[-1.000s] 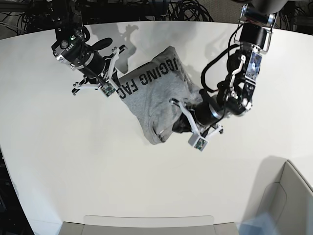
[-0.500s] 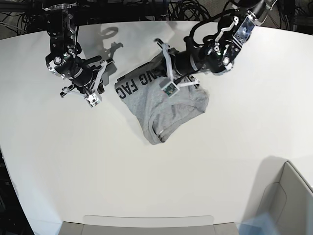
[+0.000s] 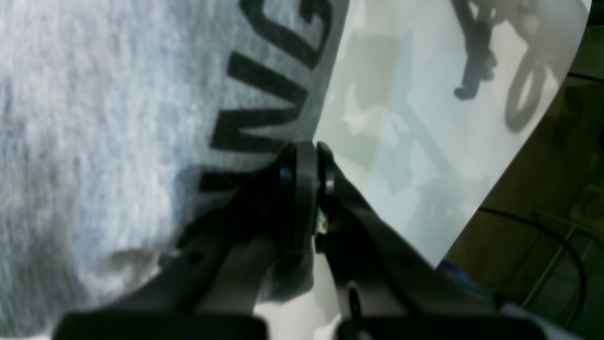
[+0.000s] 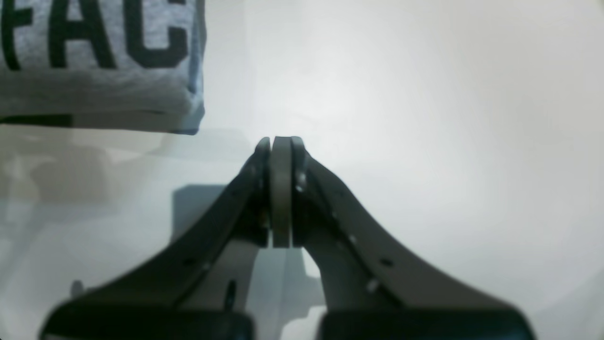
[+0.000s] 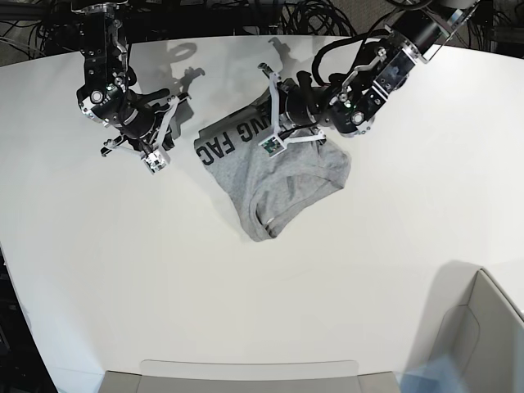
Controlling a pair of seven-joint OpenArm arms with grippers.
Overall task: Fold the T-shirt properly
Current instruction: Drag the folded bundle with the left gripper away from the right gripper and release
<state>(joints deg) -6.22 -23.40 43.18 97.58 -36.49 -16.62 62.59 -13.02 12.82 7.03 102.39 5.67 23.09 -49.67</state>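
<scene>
The heather-grey T-shirt [image 5: 278,188] lies bunched in a rough folded heap at the middle of the white table [image 5: 164,270], with black letters showing along its far-left side. My left gripper [image 5: 270,112] is shut, its tips at the shirt's far edge by the lettering [image 3: 264,94]. In the left wrist view [image 3: 306,151] I see no cloth between its fingers. My right gripper [image 5: 168,129] is shut and empty over bare table, left of the shirt. In the right wrist view [image 4: 281,141] the shirt's lettered corner [image 4: 94,71] lies ahead to the upper left.
A grey bin [image 5: 483,327] stands at the front right corner. A grey tray edge [image 5: 246,377] runs along the front. Cables [image 5: 311,16] hang beyond the table's back edge.
My left arm swung from the shirt's near-right side across to its far edge. The shirt's right part now lies flatter. My right arm drew back left, away from the shirt.
</scene>
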